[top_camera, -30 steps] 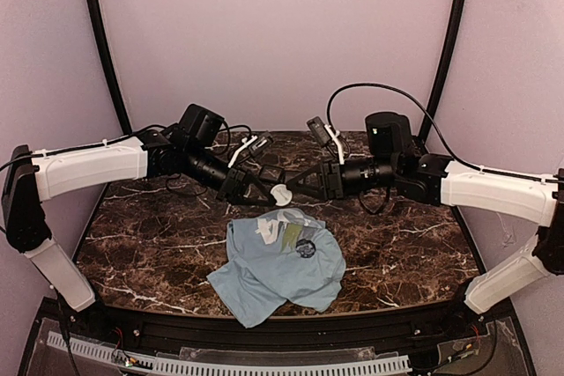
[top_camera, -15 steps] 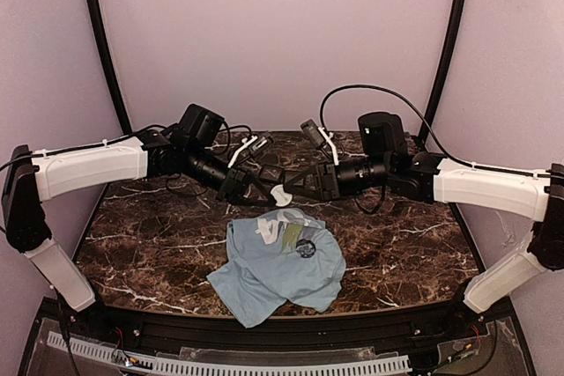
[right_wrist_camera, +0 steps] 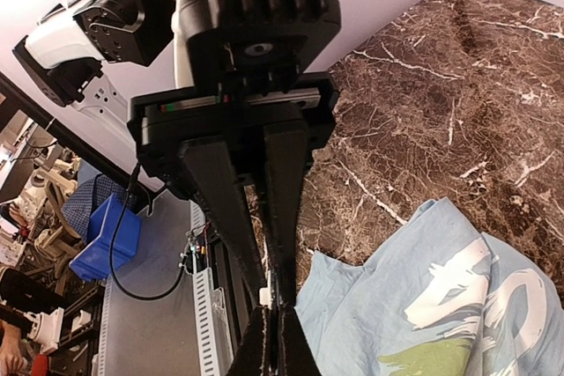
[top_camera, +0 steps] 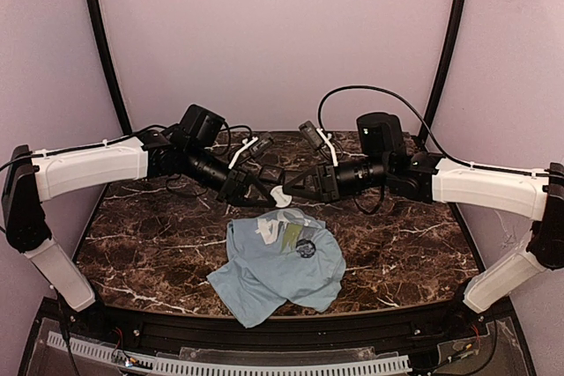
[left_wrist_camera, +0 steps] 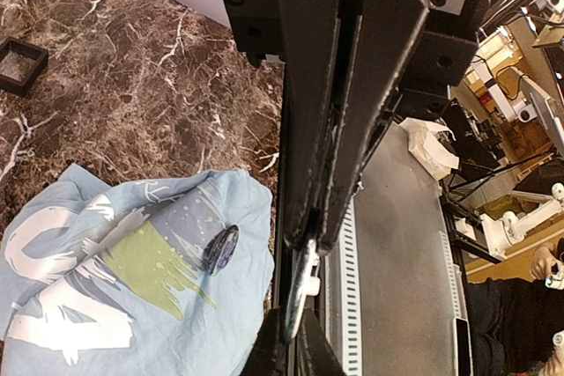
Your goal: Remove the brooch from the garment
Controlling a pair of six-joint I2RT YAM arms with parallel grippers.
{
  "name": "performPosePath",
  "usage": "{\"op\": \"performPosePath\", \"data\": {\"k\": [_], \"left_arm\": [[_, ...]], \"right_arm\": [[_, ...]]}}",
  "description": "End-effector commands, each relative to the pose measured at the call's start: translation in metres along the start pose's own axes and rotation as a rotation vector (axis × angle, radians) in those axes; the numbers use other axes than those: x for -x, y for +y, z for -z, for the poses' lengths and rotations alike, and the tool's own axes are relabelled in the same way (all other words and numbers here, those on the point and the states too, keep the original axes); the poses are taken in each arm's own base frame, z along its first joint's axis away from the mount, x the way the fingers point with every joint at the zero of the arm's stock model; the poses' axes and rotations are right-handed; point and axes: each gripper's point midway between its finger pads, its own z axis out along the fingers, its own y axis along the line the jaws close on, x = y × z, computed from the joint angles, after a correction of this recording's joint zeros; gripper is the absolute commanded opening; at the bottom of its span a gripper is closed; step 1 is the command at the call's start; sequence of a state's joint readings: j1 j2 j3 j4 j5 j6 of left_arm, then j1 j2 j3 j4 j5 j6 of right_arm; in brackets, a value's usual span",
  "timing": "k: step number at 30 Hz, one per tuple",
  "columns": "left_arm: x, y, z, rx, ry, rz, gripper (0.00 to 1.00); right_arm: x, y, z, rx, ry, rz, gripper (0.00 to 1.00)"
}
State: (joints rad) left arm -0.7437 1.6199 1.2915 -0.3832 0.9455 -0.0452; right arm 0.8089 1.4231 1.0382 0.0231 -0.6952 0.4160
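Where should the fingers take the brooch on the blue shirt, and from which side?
Grip the brooch by its rim, across the disc. In the left wrist view it stands tilted, one edge lifted off the shirt, so the rim is probably reachable. Come from above, straddling the disc, since cloth lies under it.

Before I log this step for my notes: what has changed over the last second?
The right gripper edged left toward the left gripper and closed its jaws, right by the small white piece the left gripper holds. Whether it grips that piece is unclear. The brooch stays on the shirt, which has not moved.
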Motion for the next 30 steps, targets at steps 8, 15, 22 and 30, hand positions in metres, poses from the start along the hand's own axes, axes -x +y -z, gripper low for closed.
{"op": "performPosePath", "data": {"k": [8,15,22,30], "left_arm": [[0.015,0.023,0.023,0.258,-0.055,-0.054,0.76],[0.035,0.069,0.091,0.617,-0.182,-0.01,0.92],[0.043,0.107,0.179,0.847,-0.321,0.117,0.98],[0.035,0.129,0.23,0.951,-0.419,0.244,0.99]], "right_arm": [[0.019,-0.043,0.024,-0.341,-0.046,0.066,0.0],[0.017,-0.137,0.088,-0.95,0.035,0.057,0.0],[0.011,-0.208,0.135,-1.296,0.166,0.048,0.0],[0.001,-0.267,0.135,-1.424,0.268,0.065,0.0]]}}
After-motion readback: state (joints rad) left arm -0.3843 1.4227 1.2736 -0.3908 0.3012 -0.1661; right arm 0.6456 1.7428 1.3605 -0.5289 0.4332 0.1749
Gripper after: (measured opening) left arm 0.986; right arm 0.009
